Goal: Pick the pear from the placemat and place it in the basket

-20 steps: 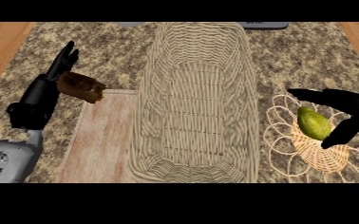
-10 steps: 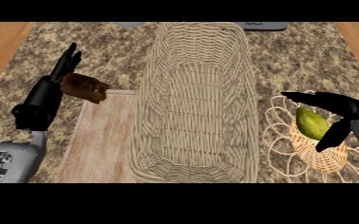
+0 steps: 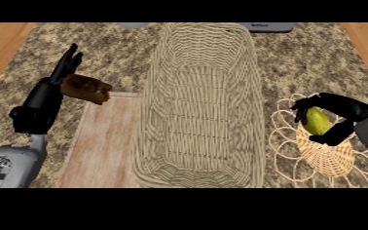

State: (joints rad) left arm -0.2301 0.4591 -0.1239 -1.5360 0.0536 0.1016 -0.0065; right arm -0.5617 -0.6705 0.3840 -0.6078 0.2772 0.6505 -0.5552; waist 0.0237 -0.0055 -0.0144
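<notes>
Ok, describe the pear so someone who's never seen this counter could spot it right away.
Start at the long wicker basket in the middle. To its right lies a round woven placemat; the pear sits at its top edge, with the right robot hand curled round it. It is the only yellow-green thing here.

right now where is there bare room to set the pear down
The basket interior is bare. The wooden board below the brown object is free too. The placemat is crowded by the right robot hand curled round the pear.

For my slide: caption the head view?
Right hand curls round the pear on the placemat, beside the basket.
</notes>
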